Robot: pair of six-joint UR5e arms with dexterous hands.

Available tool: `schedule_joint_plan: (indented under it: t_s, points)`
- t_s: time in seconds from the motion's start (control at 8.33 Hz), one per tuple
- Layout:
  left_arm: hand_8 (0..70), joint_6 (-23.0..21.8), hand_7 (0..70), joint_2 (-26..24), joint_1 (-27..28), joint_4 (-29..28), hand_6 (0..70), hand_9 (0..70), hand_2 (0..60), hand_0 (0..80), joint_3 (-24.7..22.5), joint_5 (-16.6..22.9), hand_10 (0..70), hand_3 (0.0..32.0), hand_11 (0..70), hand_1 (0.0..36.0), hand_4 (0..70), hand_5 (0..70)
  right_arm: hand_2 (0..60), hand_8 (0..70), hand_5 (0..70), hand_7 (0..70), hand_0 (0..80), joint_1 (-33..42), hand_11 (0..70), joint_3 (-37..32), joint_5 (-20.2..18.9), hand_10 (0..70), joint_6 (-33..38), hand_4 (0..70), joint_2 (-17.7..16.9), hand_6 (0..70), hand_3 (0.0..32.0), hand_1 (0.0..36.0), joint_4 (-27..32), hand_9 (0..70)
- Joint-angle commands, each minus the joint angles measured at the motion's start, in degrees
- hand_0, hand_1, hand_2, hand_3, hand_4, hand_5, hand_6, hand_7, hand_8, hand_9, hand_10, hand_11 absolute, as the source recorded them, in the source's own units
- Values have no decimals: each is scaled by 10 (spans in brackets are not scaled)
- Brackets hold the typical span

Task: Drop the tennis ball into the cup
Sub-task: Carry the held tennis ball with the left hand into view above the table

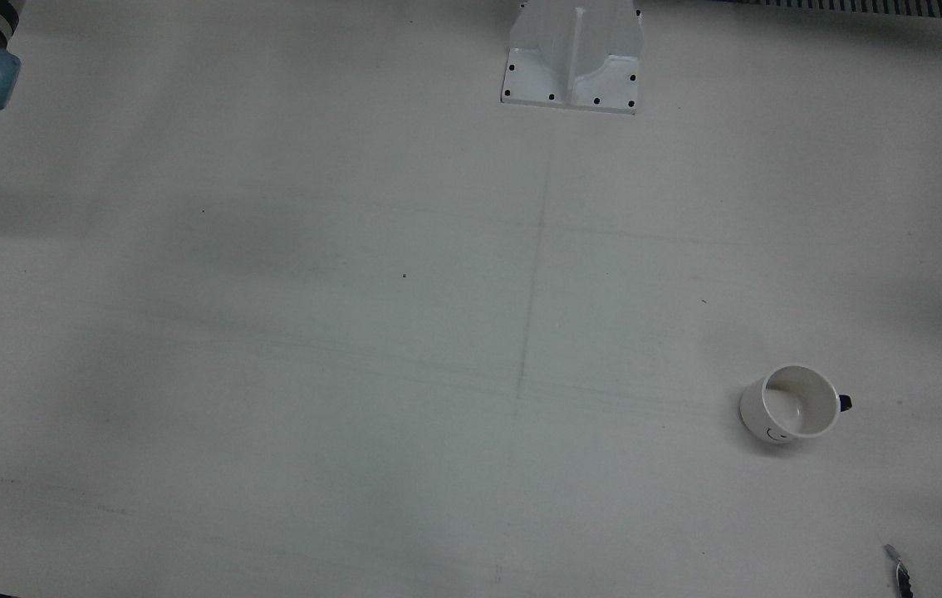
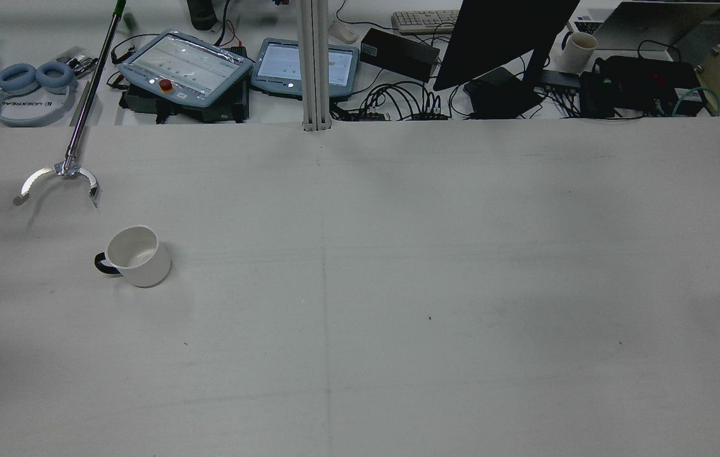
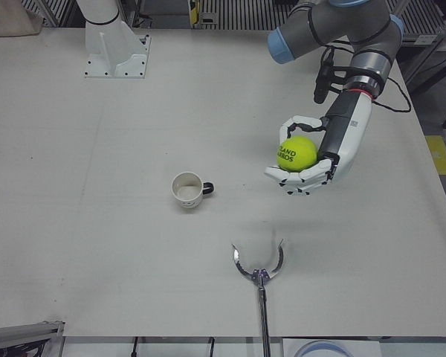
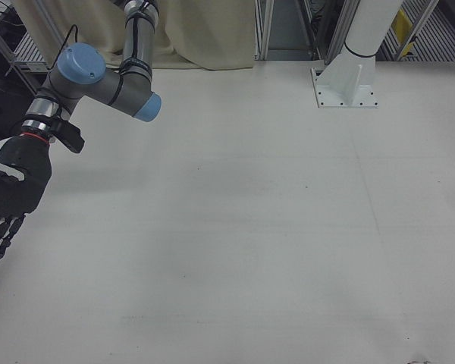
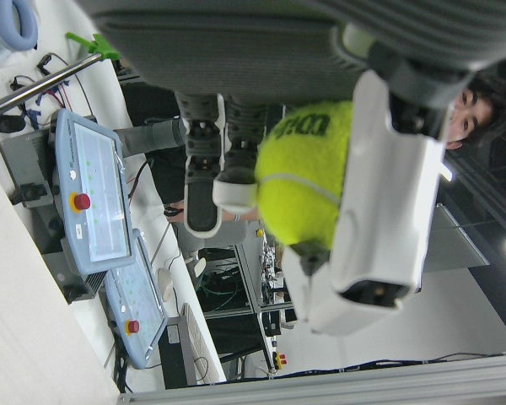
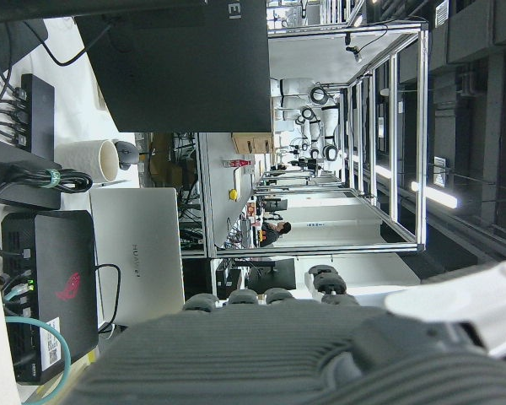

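Observation:
My left hand, white, is shut on the yellow tennis ball and holds it above the table, to the right of the cup in the left-front view and well apart from it. The ball shows between the fingers in the left hand view. The white cup with a black handle stands upright and empty; it also shows in the front view and the rear view. My right hand, dark, hangs open and empty at the far side of the table.
A metal reacher tool with a curved claw lies on the table near the cup, also in the rear view. An arm pedestal stands at the table's back. Tablets, cables and a monitor lie beyond the front edge.

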Motion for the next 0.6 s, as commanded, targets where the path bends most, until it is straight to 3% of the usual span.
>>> schedule_joint_plan:
  t_s: [0.0,0.12,0.24,0.36,0.48]
  points:
    - [511,1,700,-5,60,-4,626,700,600,800,-4,-4,274,0,430,360,446,243,0,0,0,0,0,-1,0,-1,0,0,0,0,0,0,0,0,0,0]
    - [526,1,700,-13,78,-1,700,700,600,800,-4,-5,272,0,427,360,443,274,0,0,0,0,0,-1,0,-2,0,0,0,0,0,0,0,0,0,0]
    - [519,1,700,-16,96,0,700,700,600,800,-4,-7,267,0,420,360,439,253,0,0,0,0,0,-1,0,-2,0,0,0,0,0,0,0,0,0,0]
    - [499,2,700,-18,109,0,634,700,600,800,-4,-9,261,0,411,360,436,239,0,0,0,0,0,-1,0,-2,0,0,0,0,0,0,0,0,0,0]
    - [482,1,700,-21,122,1,656,673,600,797,-5,-10,237,0,374,360,426,234,0,0,0,0,0,-1,0,-2,0,0,0,0,0,0,0,0,0,0]
